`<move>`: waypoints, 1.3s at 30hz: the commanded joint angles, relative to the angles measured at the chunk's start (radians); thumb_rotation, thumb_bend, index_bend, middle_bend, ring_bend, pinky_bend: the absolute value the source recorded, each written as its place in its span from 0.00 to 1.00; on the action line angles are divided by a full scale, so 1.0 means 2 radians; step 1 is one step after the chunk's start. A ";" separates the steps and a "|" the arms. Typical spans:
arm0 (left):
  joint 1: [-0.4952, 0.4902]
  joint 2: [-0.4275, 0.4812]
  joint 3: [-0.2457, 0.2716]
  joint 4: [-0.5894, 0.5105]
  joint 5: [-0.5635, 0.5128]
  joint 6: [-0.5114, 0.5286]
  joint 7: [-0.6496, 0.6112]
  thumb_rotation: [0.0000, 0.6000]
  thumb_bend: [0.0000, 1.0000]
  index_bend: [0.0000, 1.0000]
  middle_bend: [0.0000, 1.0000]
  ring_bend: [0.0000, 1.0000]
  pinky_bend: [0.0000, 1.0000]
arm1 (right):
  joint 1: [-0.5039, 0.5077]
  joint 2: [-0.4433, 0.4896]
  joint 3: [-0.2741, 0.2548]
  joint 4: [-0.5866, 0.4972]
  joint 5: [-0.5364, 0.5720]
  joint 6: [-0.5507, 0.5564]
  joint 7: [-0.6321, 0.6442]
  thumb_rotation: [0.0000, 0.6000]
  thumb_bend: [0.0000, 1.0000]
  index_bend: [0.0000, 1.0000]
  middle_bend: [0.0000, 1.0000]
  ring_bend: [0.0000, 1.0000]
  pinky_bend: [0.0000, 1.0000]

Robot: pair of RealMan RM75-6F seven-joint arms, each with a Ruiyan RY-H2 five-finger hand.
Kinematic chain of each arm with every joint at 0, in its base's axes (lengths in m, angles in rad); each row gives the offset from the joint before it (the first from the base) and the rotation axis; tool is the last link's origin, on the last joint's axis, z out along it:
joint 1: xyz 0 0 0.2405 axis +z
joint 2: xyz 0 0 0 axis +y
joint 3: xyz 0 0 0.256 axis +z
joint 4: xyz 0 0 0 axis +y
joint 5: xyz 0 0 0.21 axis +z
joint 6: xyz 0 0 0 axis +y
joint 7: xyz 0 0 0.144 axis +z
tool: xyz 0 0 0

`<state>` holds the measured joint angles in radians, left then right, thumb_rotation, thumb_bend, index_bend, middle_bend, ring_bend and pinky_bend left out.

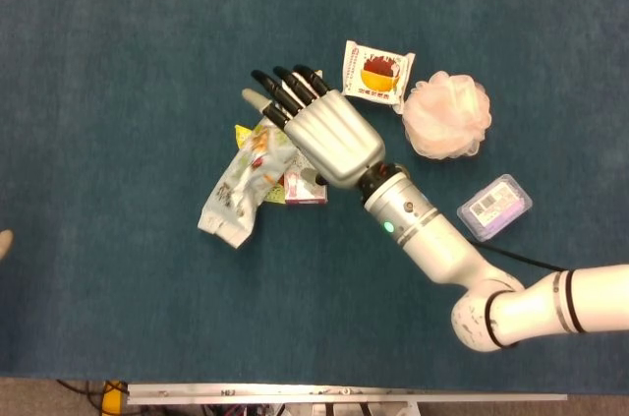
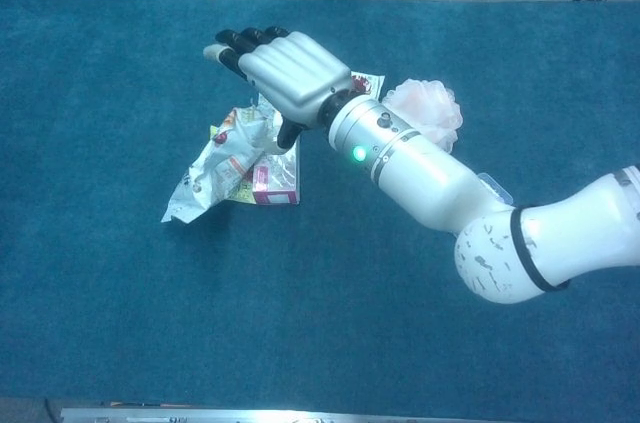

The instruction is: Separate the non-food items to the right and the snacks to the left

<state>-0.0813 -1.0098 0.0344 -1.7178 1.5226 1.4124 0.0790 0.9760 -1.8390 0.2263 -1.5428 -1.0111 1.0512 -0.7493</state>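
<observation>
The right hand (image 1: pixel 329 133) hovers above the snack pile with fingers spread, holding nothing; the white snack bag (image 1: pixel 239 188) is still falling at the pile's left edge, fittingly on the snack side; right of the pile sit the red-print packet (image 1: pixel 373 72), pink bath pouf (image 1: pixel 448 114) and small clear box (image 1: pixel 494 206).
</observation>
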 commanded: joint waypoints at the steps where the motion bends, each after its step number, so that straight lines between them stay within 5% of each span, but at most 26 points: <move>1: -0.001 0.000 0.000 -0.001 0.001 -0.001 0.001 1.00 0.23 0.00 0.01 0.00 0.03 | -0.002 0.006 0.000 -0.001 0.005 0.002 -0.004 1.00 0.00 0.00 0.00 0.00 0.10; 12: 0.002 -0.002 0.003 0.001 0.000 -0.002 0.000 1.00 0.23 0.00 0.01 0.00 0.03 | -0.015 0.062 0.013 0.013 0.090 0.002 -0.033 1.00 0.00 0.00 0.07 0.04 0.26; 27: 0.003 0.001 0.004 -0.001 -0.001 -0.002 0.001 1.00 0.23 0.00 0.01 0.00 0.03 | 0.003 0.055 0.006 0.114 0.193 -0.051 -0.056 1.00 0.00 0.00 0.09 0.05 0.27; 39: 0.006 0.000 0.005 0.008 -0.007 -0.005 -0.007 1.00 0.23 0.00 0.01 0.00 0.03 | 0.009 0.188 -0.017 -0.020 0.289 -0.047 -0.113 1.00 0.00 0.00 0.09 0.05 0.27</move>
<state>-0.0683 -1.0091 0.0447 -1.7036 1.5088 1.4042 0.0658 0.9941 -1.5187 0.2029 -1.5290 -0.4684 0.9475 -0.9627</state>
